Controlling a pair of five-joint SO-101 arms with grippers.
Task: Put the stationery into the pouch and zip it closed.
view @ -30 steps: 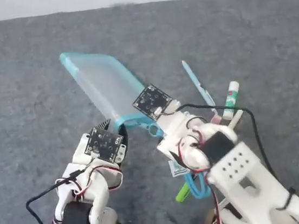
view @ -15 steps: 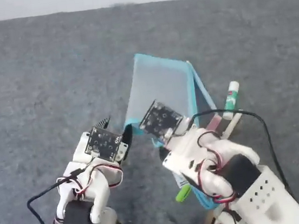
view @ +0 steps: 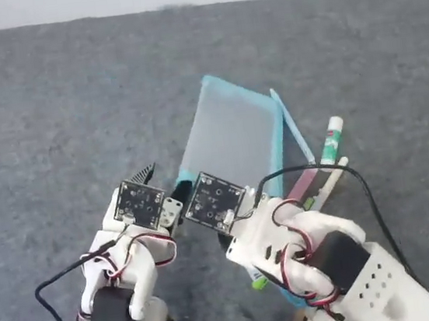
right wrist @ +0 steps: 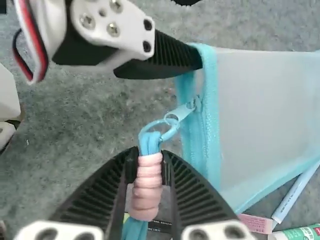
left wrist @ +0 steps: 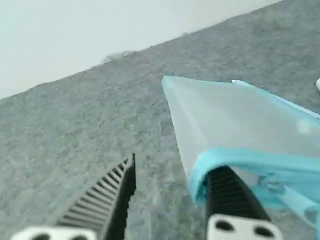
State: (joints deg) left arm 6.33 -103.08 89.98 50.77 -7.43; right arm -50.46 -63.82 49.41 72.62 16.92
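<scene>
A translucent pouch [view: 234,138] with blue trim lies on the grey mat, its zipper end toward the arms. My right gripper [right wrist: 148,155] is shut on the pink-beaded cord [right wrist: 146,187] tied to the zipper pull [right wrist: 182,112]. My left gripper [left wrist: 170,180] stands open at the pouch's [left wrist: 240,135] near corner, with one finger [left wrist: 227,195] against the blue edge and the other finger [left wrist: 107,200] over bare mat. A blue pen [view: 295,133], a green-and-white glue stick [view: 330,142] and a white pen [view: 328,182] lie beside the pouch's right edge.
A green marker [view: 258,282] pokes out under the right arm [view: 304,251]. The left arm [view: 131,249] stands close beside it. Grey mat [view: 52,110] stretches open to the left and far side.
The pouch has swung from pointing far-left round to the right, beside the pens. The right gripper has pulled the zipper cord back toward the arm bases. The left arm has barely moved.
</scene>
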